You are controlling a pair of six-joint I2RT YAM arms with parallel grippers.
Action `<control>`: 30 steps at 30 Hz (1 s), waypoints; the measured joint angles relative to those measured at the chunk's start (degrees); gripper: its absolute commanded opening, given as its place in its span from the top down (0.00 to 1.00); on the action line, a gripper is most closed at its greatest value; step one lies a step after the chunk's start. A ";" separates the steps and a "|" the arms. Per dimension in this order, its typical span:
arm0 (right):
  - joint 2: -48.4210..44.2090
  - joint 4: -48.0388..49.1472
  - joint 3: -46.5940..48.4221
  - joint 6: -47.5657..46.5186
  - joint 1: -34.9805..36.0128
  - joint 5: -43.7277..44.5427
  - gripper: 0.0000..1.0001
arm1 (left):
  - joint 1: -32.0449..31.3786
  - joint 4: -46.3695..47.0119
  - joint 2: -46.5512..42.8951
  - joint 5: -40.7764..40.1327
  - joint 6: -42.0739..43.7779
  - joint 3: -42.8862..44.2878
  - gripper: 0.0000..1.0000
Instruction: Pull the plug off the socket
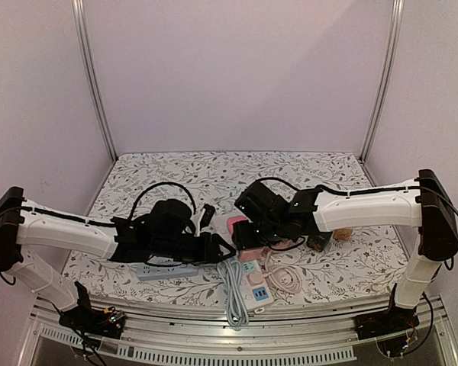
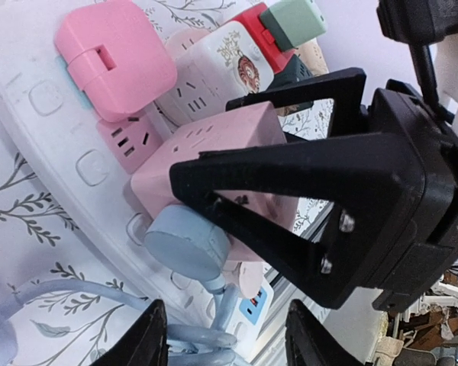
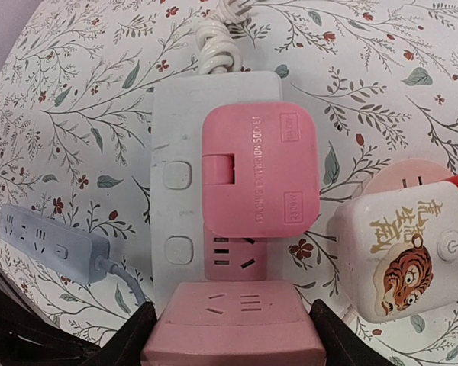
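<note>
Right hand [image 3: 233, 335] clamps pink cube plug [image 2: 214, 145] on white strip [image 3: 175, 114]; left hand [image 2: 229, 335] spread apart

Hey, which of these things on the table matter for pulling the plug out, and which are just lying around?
For the job: pink cube plug, grey power strip with its plug in the cube, white power strip, right gripper straddling the cube.
Lying about: tiger-print cube, green adapter.
</note>
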 measured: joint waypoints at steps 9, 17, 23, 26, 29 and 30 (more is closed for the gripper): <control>0.00 -0.52 0.00 0.00 0.00 -0.02 1.00 | -0.74 -2.78 4.42 -1.33 1.77 4.04 0.48; 0.00 -1.31 -0.04 0.07 0.00 0.00 1.00 | -1.99 -3.78 8.37 -2.56 2.12 6.49 0.52; -0.04 -0.74 -0.22 0.66 0.00 0.24 1.00 | -2.75 -5.75 10.91 -3.67 2.08 8.20 0.58; -0.04 -0.52 -0.22 0.72 0.00 0.57 1.00 | -3.21 -7.63 11.93 -4.48 2.23 9.88 0.63; -0.04 -0.50 -0.33 1.01 0.00 1.22 1.00 | -3.52 -9.05 12.46 -5.31 2.36 11.13 0.69; -0.04 -0.50 -0.37 1.09 0.00 1.44 1.00 | -3.61 -9.35 12.66 -5.46 2.40 11.45 0.72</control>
